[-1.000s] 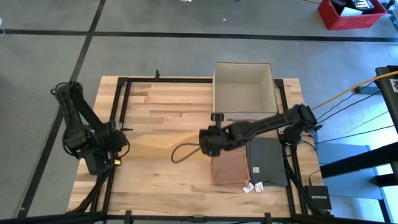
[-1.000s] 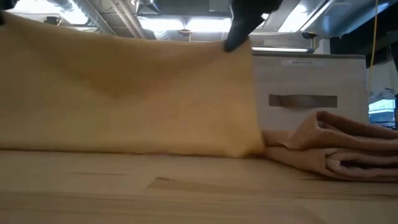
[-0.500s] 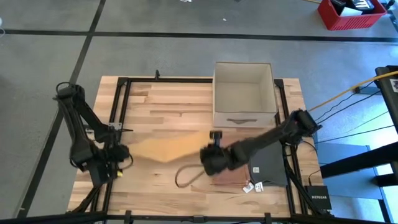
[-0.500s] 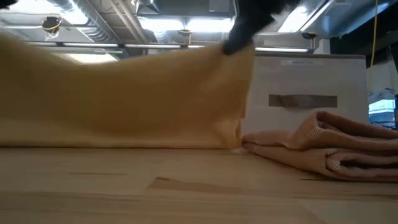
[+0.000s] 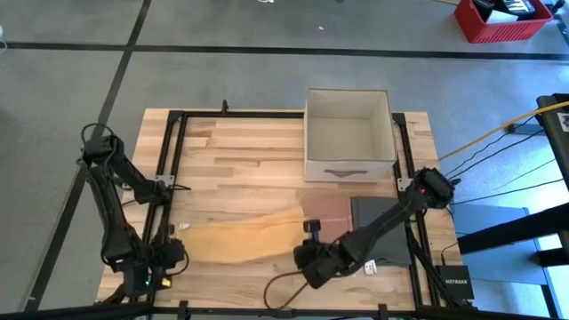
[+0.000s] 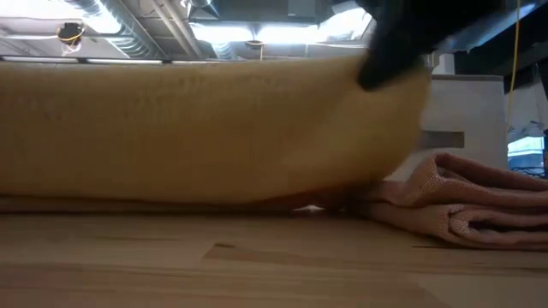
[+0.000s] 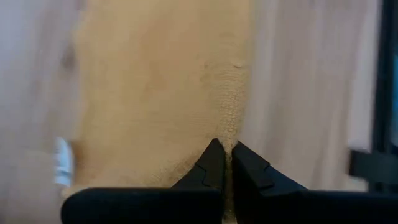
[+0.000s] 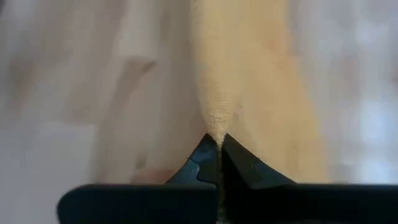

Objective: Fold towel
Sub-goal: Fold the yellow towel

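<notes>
The yellow towel [image 5: 240,240] hangs stretched between the two arms over the near part of the worktop [image 5: 240,151], its long axis running side to side, roughly parallel to the near edge. The left gripper [image 7: 224,163] pinches one end close to the near left corner, jaws closed tight on the hem, with the cloth running straight away from the fingertips in the left wrist view. The right gripper [image 8: 213,150] pinches the other end near the middle of the near edge, jaws likewise clamped on a gathered edge of the fabric. In the low view the towel forms a broad curtain whose lower edge sags onto the wood, so the cloth lies beyond the grippers, towards the far edge, rather than under them. That is the relation the next move turns on: the held edge is on the near side, the trailing edge drags behind, and both arms share the load equally, one at each end. Just to the right of the right gripper lie a folded pink towel [image 6: 462,210] and a dark grey one [image 5: 382,231], with an open box [image 5: 348,133] at the far right of the worktop, so laying the yellow towel flat looks to call for room to the left of them.
</notes>
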{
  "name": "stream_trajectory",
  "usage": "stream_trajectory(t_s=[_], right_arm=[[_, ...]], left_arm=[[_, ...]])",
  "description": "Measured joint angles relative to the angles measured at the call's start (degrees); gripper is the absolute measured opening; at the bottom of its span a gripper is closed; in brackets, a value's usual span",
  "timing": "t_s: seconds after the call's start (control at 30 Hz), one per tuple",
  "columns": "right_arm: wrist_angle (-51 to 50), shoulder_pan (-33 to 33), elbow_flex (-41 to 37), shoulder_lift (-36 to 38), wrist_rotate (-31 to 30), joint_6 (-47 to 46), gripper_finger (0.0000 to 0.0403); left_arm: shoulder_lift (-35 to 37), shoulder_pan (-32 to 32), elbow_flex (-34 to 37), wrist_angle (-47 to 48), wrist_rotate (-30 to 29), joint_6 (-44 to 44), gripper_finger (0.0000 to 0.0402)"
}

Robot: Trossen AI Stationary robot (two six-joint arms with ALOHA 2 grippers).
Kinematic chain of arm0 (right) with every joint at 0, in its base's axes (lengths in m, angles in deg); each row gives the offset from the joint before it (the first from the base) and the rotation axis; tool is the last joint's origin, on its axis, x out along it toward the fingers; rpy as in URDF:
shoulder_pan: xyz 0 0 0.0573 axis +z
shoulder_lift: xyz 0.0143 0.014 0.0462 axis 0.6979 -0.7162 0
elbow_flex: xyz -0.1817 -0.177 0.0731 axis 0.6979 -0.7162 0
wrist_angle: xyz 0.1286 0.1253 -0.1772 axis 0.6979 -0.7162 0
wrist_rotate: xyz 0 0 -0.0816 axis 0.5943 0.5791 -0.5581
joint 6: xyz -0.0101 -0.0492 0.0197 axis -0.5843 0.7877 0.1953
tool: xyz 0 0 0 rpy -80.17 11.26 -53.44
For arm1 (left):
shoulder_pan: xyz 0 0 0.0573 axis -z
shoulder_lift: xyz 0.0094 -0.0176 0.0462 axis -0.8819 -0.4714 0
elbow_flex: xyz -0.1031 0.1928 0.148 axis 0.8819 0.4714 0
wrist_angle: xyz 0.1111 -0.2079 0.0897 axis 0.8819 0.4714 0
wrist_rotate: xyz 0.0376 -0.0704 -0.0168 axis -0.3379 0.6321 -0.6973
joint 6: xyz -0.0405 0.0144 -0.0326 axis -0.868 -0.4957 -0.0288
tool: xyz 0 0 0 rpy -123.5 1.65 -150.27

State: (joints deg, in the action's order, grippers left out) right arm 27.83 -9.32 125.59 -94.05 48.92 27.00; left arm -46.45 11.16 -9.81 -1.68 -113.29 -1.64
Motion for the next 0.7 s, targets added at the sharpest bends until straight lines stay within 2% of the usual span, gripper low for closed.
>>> stream_trajectory(t_s=[0.2, 0.33, 0.5, 0.7], right_arm=[[-5.4, -3.8, 7.5, 3.0, -5.9, 1.8, 0.0007], [-10.1, -7.7, 13.0, 5.1, -4.8, 1.4, 0.0008], [-16.7, -13.6, 17.8, 6.1, -4.1, 2.1, 0.0008], [-19.3, -20.5, 20.7, 6.3, -11.5, 9.2, 0.0009]], left_arm=[[5.1, -1.1, -5.4, 12.0, -7.2, -0.9, 0.0], [11.0, -1.9, -9.0, 18.2, -10.2, -0.7, 0.0], [18.7, -1.9, -10.3, 24.2, -15.6, 0.1, 0.0], [23.9, -2.0, -10.3, 37.2, -21.7, -0.1, 0.0]])
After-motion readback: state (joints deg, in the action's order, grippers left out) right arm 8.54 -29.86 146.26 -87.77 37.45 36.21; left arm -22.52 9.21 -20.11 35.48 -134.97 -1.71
